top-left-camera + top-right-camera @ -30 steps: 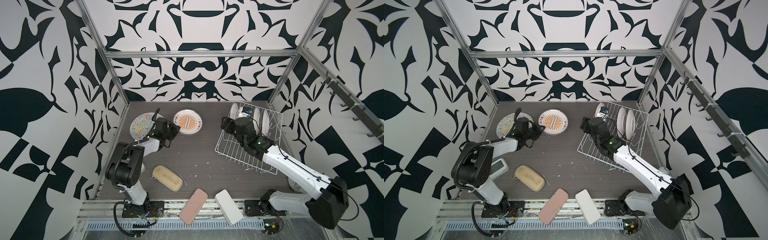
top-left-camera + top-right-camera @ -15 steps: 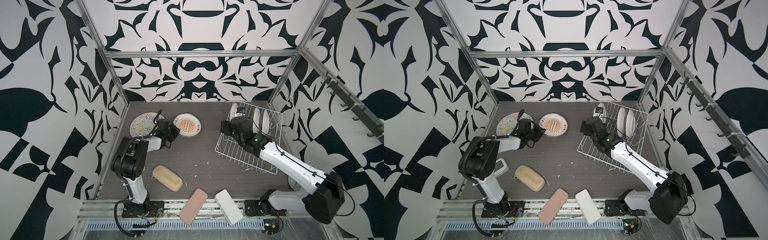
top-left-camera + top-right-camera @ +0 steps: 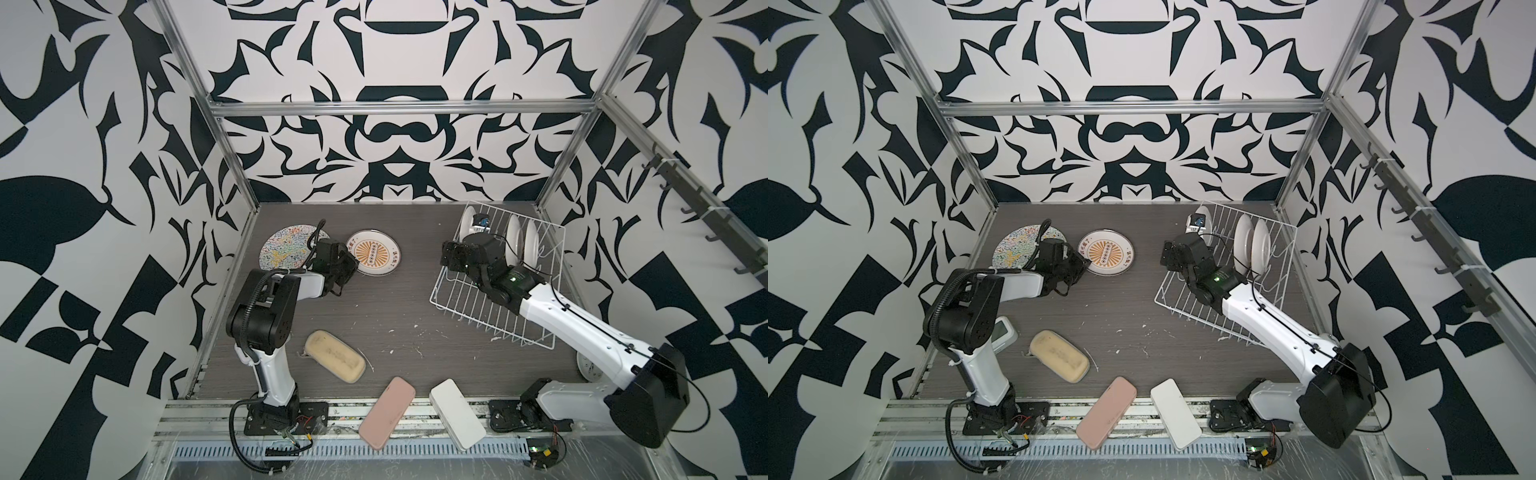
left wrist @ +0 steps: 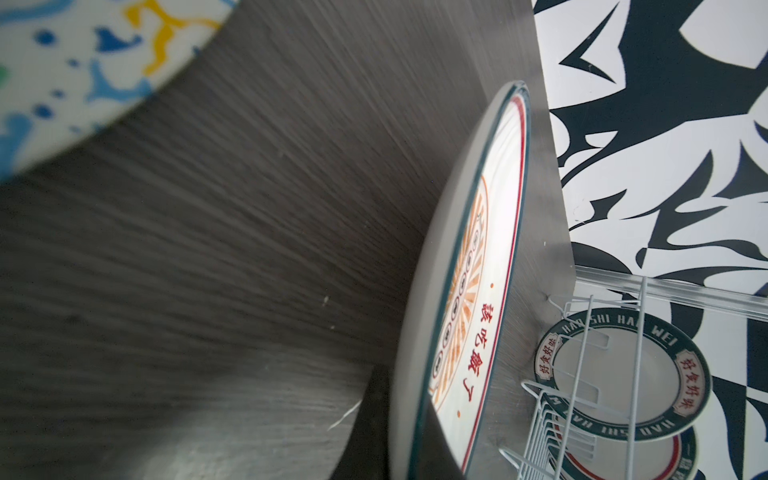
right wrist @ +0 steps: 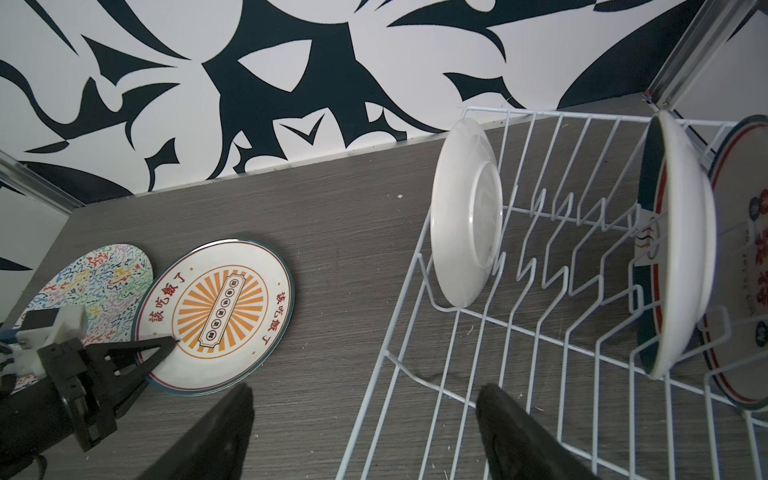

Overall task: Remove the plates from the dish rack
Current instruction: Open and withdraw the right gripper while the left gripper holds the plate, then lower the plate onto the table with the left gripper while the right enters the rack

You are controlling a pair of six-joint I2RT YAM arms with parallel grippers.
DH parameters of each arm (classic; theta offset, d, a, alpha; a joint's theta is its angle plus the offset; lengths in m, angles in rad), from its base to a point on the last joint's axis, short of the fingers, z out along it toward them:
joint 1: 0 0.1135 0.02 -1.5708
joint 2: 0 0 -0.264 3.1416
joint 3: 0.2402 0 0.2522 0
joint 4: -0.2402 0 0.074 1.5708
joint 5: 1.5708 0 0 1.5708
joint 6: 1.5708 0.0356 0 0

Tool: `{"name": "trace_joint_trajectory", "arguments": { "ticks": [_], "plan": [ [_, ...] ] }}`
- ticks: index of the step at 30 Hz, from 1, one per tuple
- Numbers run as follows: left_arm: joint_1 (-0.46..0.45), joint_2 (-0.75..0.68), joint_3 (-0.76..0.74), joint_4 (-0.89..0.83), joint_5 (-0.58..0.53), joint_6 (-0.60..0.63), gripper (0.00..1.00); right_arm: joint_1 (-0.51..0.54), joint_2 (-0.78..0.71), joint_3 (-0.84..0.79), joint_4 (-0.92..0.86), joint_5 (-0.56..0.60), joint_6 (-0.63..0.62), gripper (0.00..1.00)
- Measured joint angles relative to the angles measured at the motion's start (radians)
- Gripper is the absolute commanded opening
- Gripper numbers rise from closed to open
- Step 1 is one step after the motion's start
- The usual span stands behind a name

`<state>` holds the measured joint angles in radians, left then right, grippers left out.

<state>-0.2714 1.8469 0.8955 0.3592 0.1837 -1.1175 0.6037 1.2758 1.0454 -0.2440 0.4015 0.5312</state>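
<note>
In both top views your left claw (image 3: 348,266) is clenched on the near rim of the sunburst plate (image 3: 376,253), which is on the table. The squiggle plate (image 3: 282,249) lies just beside the claw, on its other side. The rim is the only part thin enough for the fingers, so the grip sits there. Your right claw (image 3: 451,257) hangs released over the dish rack (image 3: 478,309), at the rack's corner toward the table middle. A white-backed plate (image 3: 468,218) stands ahead of it. Two upright plates (image 3: 514,239) stand to its side, well apart from it.

In the left wrist view the rim of the sunburst plate (image 4: 478,291) passes between the dark fingers (image 4: 370,419). This view is very close and steep, so I cannot tell if the plate already rests flat or is a little raised. Far ahead of the claw, a lettered-rim plate (image 4: 623,374) stands in the rack, and the prongs hold it upright.

In the right wrist view the jaws of your right claw (image 5: 365,390) stand wide. The white-backed plate (image 5: 465,216) is ahead between them. I judge it to be the lettered one from behind. The prongs keep it on edge, so its rim is free for taking. To the claw's side, the green-rimmed plate (image 5: 681,232) and the red-character plate (image 5: 744,249) lean close together. Two plates are out and three remain.
</note>
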Motion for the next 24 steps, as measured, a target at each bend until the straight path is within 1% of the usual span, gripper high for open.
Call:
{"name": "trace_joint_trajectory", "arguments": {
  "ticks": [5,9,12,17,19,22,24],
  "plan": [
    [0.003,0.006,0.0,0.001,-0.002,-0.001,0.0,0.0,0.0,0.0,0.0,-0.006,-0.004,0.88],
    [0.003,0.006,0.0,0.001,-0.002,-0.004,0.04,0.0,0.0,0.0,0.0,-0.008,-0.008,0.88],
    [0.003,0.006,0.0,0.001,-0.002,-0.01,0.11,0.0,0.0,0.0,0.0,-0.008,-0.01,0.88],
    [0.004,0.006,0.0,0.003,-0.001,-0.018,0.19,0.0,0.0,0.0,0.0,-0.008,-0.011,0.88],
    [0.005,0.006,0.0,0.004,-0.001,-0.021,0.27,0.0,0.0,0.0,0.0,-0.008,-0.011,0.88],
    [0.005,0.006,0.0,0.004,-0.002,-0.024,0.34,0.0,-0.001,0.0,0.0,-0.008,-0.012,0.88],
    [0.005,0.006,-0.001,0.005,-0.003,-0.03,0.44,0.0,-0.002,0.0,0.0,-0.008,-0.012,0.88]
  ]
}}
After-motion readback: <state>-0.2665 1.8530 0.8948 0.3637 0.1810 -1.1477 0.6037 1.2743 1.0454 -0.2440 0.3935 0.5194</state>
